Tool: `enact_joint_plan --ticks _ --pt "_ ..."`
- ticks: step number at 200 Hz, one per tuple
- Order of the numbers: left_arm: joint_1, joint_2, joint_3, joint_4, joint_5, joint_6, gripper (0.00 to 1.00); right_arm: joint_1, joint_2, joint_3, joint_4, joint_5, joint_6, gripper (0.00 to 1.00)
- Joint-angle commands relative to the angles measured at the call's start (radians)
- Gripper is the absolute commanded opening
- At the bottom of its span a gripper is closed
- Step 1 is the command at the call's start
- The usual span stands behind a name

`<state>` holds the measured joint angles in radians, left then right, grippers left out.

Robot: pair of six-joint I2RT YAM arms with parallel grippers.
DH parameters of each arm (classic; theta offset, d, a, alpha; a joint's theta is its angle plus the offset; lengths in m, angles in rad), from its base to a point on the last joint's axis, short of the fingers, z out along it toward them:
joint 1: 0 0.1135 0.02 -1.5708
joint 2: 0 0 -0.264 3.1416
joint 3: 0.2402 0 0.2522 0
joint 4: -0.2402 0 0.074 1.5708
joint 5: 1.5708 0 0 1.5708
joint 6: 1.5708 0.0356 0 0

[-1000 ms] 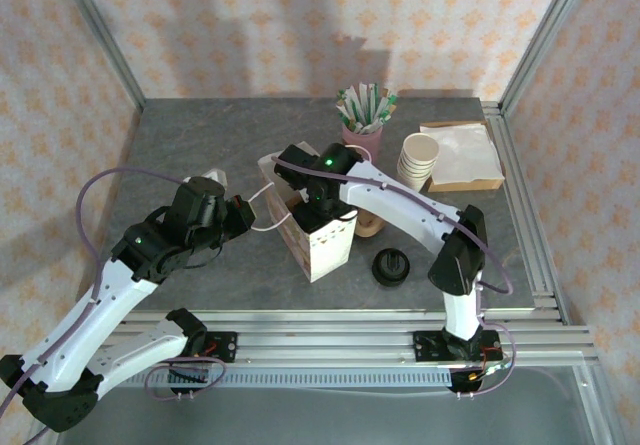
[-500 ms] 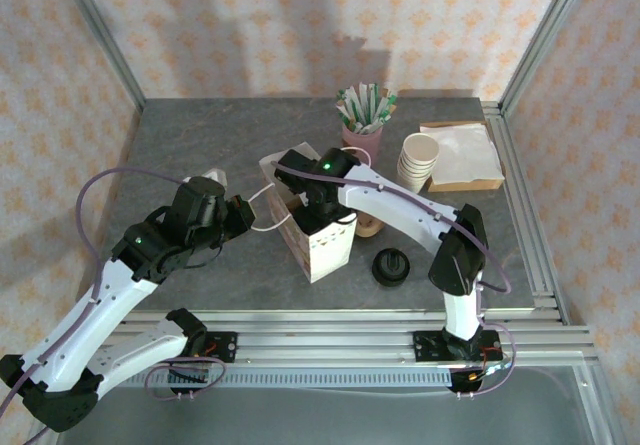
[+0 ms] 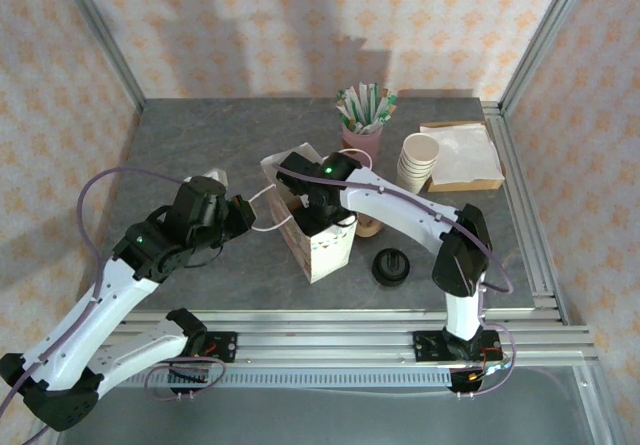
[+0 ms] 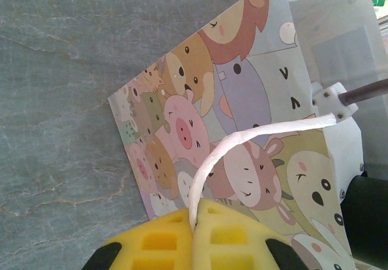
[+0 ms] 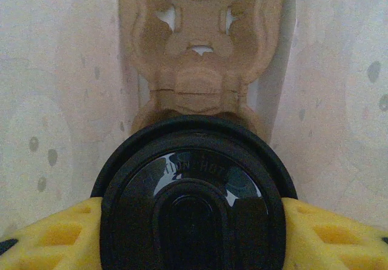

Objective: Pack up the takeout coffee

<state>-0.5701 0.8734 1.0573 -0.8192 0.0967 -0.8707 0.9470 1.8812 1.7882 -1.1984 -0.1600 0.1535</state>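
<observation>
Inside bag (image 3: 326,251) | right gripper (image 5: 193,236) holds takeout coffee (image 5: 193,185) | left gripper (image 4: 194,236) pinches handle (image 4: 242,139)

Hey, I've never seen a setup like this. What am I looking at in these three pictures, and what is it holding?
This is a robot: a left arm and a right arm bolted to a grey table. The wide picture looks down from above and behind; the other two come from a camera on each wrist. The left pincer is shut on the white handle of a cartoon paper bag. The right pincer reaches into that bag, gripping the black-lidded coffee above a cardboard carrier. Also on the table: a loose lid, a cup stack, napkins and a pink cup of packets.
</observation>
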Motion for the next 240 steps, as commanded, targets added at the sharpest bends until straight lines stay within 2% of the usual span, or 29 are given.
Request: enact_joint_plan --ticks 1,114,240 --pt "-0.007 0.001 -0.01 -0.022 -0.015 0.001 0.0 -0.003 -0.027 -0.041 0.038 -0.008 0.017 0.58" --pt "-0.007 0.01 -0.011 -0.014 -0.006 -0.005 0.0 -0.013 -0.016 -0.021 -0.009 -0.003 0.027 0.58" --pt "-0.007 0.022 -0.017 -0.012 -0.014 0.0 0.0 -0.013 -0.104 -0.181 0.14 -0.002 0.0 0.57"
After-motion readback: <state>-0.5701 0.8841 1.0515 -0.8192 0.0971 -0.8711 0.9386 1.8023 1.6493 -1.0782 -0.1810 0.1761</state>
